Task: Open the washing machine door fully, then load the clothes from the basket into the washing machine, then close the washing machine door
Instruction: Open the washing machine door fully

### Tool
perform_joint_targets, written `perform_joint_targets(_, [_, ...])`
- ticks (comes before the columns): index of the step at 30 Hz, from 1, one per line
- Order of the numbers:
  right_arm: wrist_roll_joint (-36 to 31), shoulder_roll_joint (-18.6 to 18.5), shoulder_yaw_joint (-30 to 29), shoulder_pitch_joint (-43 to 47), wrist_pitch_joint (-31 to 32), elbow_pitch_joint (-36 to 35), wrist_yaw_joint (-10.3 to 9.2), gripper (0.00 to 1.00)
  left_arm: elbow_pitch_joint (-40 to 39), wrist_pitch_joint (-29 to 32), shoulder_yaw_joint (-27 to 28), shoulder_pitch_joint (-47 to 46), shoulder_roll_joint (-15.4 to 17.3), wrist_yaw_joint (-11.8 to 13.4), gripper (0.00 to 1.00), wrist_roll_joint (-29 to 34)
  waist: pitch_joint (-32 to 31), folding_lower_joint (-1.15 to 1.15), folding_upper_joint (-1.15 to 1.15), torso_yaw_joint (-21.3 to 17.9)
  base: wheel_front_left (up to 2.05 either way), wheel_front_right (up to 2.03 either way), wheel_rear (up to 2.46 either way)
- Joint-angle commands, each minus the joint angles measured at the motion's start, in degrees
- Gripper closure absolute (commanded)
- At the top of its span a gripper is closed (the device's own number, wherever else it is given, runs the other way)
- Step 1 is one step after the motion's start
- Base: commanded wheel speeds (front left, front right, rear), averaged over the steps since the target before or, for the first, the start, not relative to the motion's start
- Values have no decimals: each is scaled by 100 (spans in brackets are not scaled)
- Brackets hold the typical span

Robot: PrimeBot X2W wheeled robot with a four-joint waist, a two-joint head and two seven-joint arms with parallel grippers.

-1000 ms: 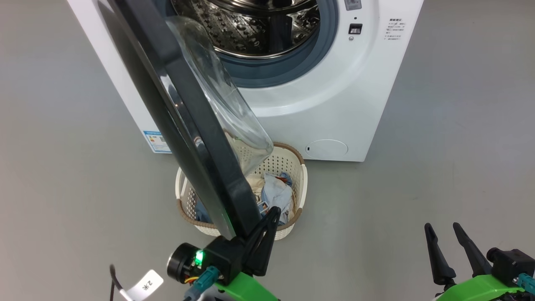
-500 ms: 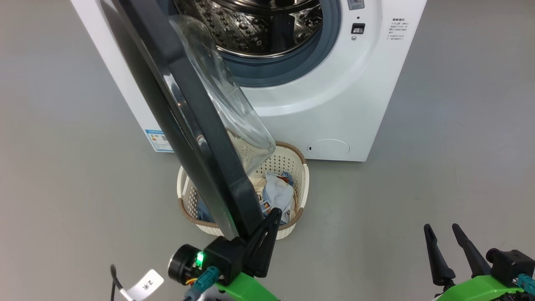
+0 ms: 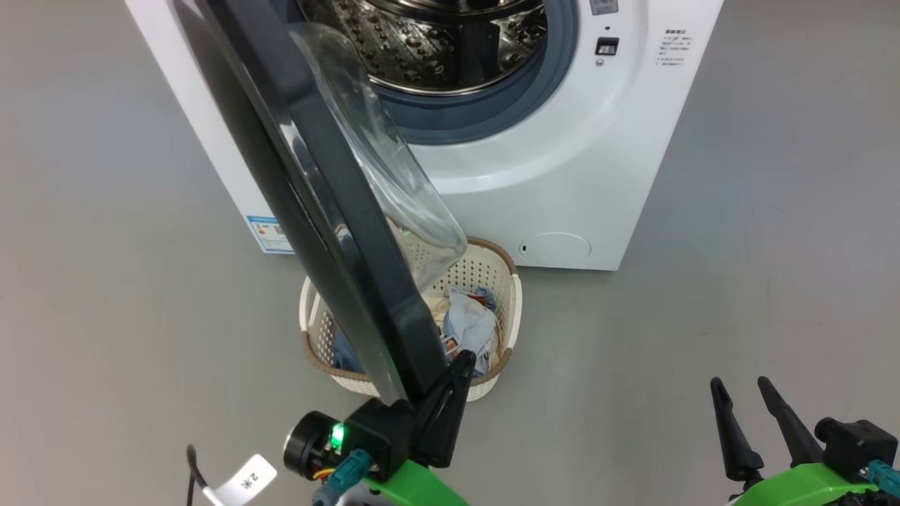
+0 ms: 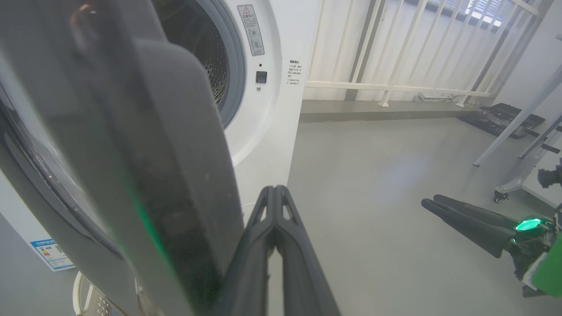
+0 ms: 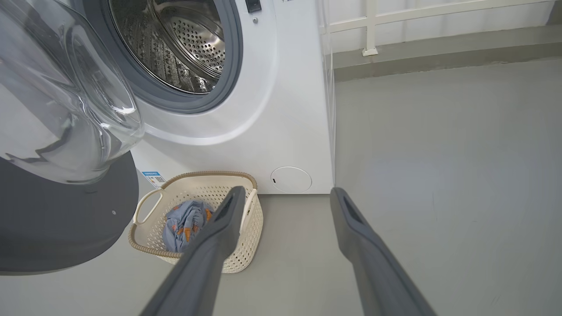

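Now left gripper [image 3: 463, 362] closed, holding nothing, tips against washing machine door [image 3: 330, 211] rim above basket [image 3: 485, 385]. Door overhangs basket; clothes [image 3: 467, 327] inside. Well right of basket, right gripper [image 3: 740, 385] spread, empty. Risk: tips slip off rim, door swings back.

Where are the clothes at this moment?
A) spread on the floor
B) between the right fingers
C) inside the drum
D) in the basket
D: the clothes lie bunched in the basket, which stands on the floor in front of the washing machine.
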Motion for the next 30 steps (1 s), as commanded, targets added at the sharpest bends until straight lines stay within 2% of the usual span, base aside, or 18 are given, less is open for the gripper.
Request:
perform_joint_targets(1, [22,-60,163,-203,-70,-109,9,0,-138,-3,216,-216,90,73,100,-58,3,0,0,-29,0,0,0])
perform_joint_targets(12, [34,-61,82,-106,-70,-124,9,0,-134,-78,575,-59,259,347,100,-195,-29,0,0,113,0,0,0])
perform_joint_targets(24, [41,-82,175,-88,-70,-104,9,0,-401,-6,574,223,427,437,100,-241,-99,0,0,345,0,0,0])
perform_joint_targets(30, [50,-99,172,-35,-70,-95,9,0,-520,-11,698,380,551,577,100,-261,-138,0,0,435,0,0,0])
